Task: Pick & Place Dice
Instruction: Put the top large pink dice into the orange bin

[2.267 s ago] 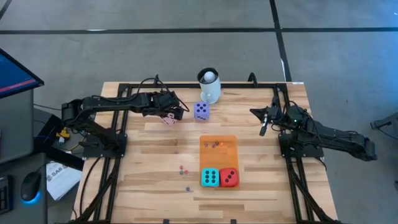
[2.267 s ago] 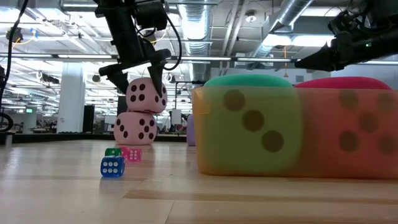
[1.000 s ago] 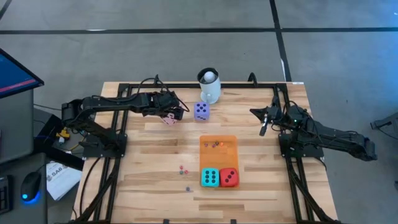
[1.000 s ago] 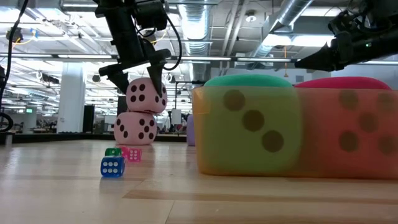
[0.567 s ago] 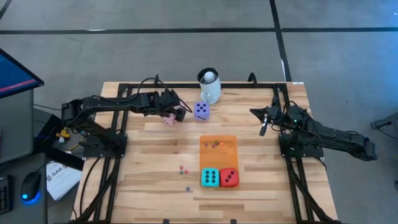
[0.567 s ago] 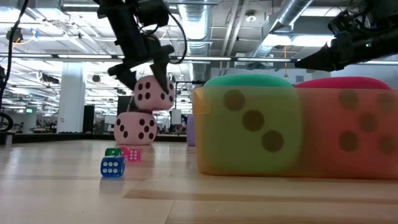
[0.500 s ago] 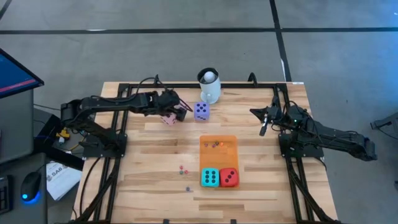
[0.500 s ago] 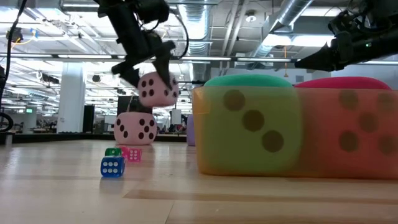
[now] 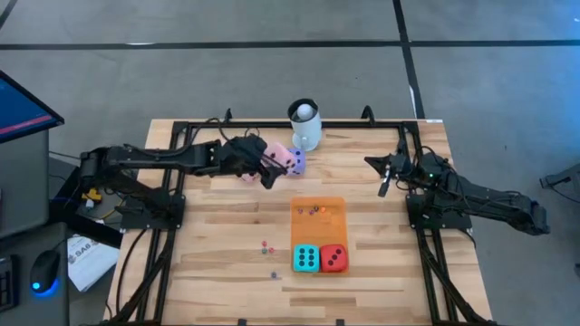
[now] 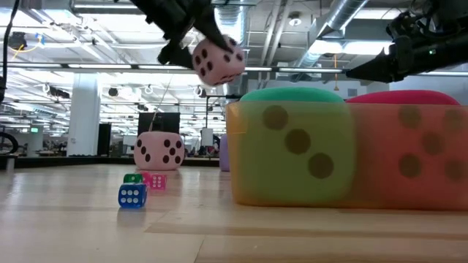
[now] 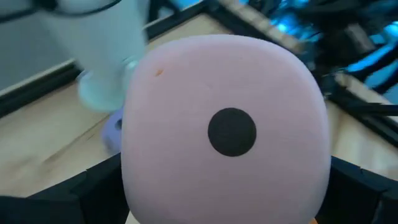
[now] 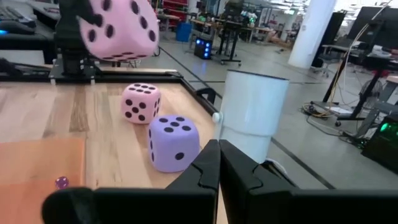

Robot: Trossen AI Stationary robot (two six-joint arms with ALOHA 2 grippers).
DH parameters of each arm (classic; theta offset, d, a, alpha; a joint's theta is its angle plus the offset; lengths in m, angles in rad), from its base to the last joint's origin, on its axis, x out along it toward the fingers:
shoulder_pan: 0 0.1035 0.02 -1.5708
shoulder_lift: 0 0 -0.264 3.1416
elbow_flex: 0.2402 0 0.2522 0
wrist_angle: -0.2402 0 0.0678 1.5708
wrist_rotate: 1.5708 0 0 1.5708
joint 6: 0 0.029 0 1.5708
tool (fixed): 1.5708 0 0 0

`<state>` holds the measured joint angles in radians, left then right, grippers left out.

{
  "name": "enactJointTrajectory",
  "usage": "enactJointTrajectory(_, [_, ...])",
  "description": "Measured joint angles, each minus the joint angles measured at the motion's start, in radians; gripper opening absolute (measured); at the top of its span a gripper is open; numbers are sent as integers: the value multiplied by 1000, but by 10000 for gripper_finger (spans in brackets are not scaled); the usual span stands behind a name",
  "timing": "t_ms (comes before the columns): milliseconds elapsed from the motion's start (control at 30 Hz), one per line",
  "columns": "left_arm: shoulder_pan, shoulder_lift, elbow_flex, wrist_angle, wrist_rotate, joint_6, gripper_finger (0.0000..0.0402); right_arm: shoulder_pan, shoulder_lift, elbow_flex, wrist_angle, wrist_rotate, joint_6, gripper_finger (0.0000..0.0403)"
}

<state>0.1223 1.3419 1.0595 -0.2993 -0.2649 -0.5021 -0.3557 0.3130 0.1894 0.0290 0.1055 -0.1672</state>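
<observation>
My left gripper (image 9: pixel 270 168) is shut on a pink die (image 10: pixel 218 60) and holds it high above the far left part of the table, close to the purple die (image 9: pixel 296 161). This die fills the left wrist view (image 11: pixel 227 130). A second pink die (image 10: pixel 160 150) rests on the wood below and to the left of it. A teal die (image 9: pixel 305 258) and a red die (image 9: pixel 333 258) sit in the near end of the orange bin (image 9: pixel 318 222). My right gripper (image 9: pixel 383 188) hangs shut over the table's right side, touching nothing. My left gripper pinches the pink die between its two fingers, one finger (image 11: pixel 93 186) on each of two opposite faces (image 11: pixel 134 168). The fingers come from the table's left, slanting down. The die is lifted clear of the table and of the other die, and sits tilted in the hold.
A white mug (image 9: pixel 305 125) with a ball stands at the far edge, just behind the purple die. Tiny coloured dice (image 10: pixel 132 196) lie on the wood left of the bin, and more (image 9: pixel 314 210) in the bin's far end. A black frame edges the table.
My left gripper has risen and gone toward the table's right, toward the purple die, rolling as it went. The pink die in it, which sat on top of the other pink die, is now lifted clear and tilted. The lower pink die has stayed where it was.
</observation>
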Motion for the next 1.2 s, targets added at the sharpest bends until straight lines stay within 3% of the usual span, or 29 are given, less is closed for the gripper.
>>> enactJointTrajectory(267, [-81,39,0,130,0,35,380,0,0,0,20,0,2,0])
enactJointTrajectory(433, [-121,129,-1,235,-1,55,379,0,0,0,39,0,3,0])
enactJointTrajectory(700, [-153,300,0,493,155,86,379,5,0,0,87,-1,62,0])
enactJointTrajectory(1000, [-175,403,15,568,180,88,379,29,0,0,122,-8,124,0])
enactJointTrajectory(1200, [-193,486,130,564,180,172,379,55,0,0,139,-37,111,0])
